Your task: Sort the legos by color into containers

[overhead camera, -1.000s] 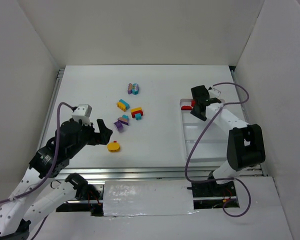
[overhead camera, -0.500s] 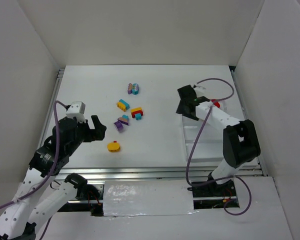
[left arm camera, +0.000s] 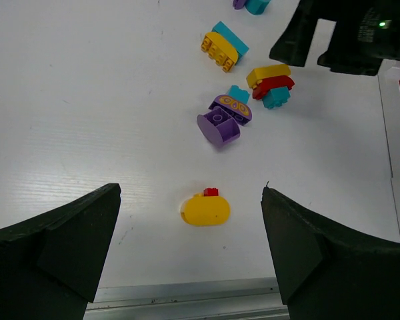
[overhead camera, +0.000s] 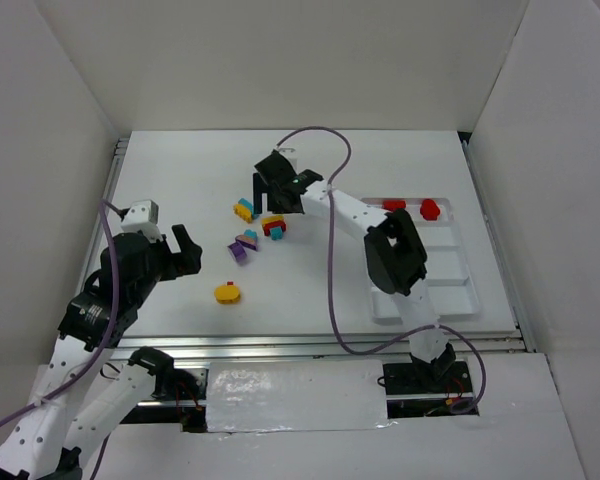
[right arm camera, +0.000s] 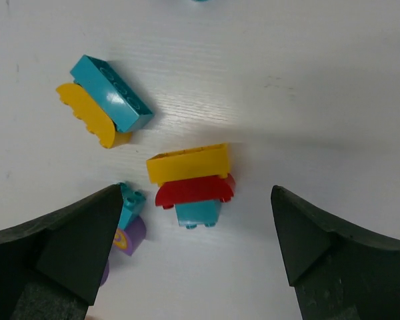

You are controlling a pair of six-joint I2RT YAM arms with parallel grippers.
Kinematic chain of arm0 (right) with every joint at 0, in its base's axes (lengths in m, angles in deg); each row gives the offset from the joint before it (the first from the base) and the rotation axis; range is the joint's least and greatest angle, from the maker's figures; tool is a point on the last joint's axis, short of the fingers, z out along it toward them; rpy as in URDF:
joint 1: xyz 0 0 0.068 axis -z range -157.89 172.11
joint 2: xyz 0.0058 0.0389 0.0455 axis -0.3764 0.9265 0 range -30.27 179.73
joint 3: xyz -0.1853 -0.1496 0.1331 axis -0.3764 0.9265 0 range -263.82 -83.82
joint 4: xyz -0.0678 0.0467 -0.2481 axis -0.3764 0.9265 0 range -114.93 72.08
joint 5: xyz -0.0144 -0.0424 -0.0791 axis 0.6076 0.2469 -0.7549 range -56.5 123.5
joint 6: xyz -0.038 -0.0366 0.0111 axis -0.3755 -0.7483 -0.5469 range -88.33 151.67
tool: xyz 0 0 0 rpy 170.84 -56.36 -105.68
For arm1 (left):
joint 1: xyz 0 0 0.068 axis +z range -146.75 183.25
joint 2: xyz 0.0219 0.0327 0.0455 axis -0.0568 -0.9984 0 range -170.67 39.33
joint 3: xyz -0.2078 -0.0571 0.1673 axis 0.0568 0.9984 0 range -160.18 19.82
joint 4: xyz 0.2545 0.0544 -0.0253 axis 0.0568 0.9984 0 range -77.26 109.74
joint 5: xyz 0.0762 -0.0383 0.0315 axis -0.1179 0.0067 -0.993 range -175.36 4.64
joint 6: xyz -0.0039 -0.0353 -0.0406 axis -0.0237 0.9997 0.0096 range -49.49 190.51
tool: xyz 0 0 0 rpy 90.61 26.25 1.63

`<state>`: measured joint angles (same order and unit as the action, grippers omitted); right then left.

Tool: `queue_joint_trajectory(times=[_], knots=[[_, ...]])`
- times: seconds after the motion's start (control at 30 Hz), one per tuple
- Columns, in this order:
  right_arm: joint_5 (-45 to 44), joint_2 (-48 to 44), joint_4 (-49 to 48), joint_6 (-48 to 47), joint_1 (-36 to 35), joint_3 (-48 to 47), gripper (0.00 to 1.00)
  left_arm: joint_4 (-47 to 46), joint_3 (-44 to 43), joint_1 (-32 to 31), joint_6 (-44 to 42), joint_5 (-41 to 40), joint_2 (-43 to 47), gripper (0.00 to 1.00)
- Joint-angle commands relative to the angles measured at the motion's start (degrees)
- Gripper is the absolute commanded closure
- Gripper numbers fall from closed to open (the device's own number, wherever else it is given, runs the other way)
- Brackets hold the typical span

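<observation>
Time to grab
The right end effector [overhead camera: 273, 192] hangs wide open over the yellow-red-teal stack [right arm camera: 190, 181]; next, lower and squeeze.

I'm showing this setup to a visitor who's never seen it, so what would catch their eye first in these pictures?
The right arm stretches across the table, its open right gripper hanging over a yellow, red and teal lego stack. Next comes the white tray on the right, with two red bricks in its far compartment. The left gripper hangs open near a lone yellow brick.
</observation>
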<state>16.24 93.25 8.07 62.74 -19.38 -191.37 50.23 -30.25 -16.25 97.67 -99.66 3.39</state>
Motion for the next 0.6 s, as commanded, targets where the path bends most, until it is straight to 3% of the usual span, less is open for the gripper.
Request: queue_joint_trajectory(times=[0.0,0.17,0.57], knots=[[-1.11,5.4,6.9,-2.59,-0.87,-8.72,0.0,-1.64,0.14,0.52,-0.53,0.86,0.0,0.0],[-1.29,11.03,8.14,-5.14,-0.78,-12.6,0.0,-1.81,0.14,0.61,-0.88,1.82,-0.18,0.0],[3.89,9.98,3.57,-7.08,-0.96,-5.4,0.04,-2.16,0.32,0.7,-1.32,2.97,0.0,0.0]])
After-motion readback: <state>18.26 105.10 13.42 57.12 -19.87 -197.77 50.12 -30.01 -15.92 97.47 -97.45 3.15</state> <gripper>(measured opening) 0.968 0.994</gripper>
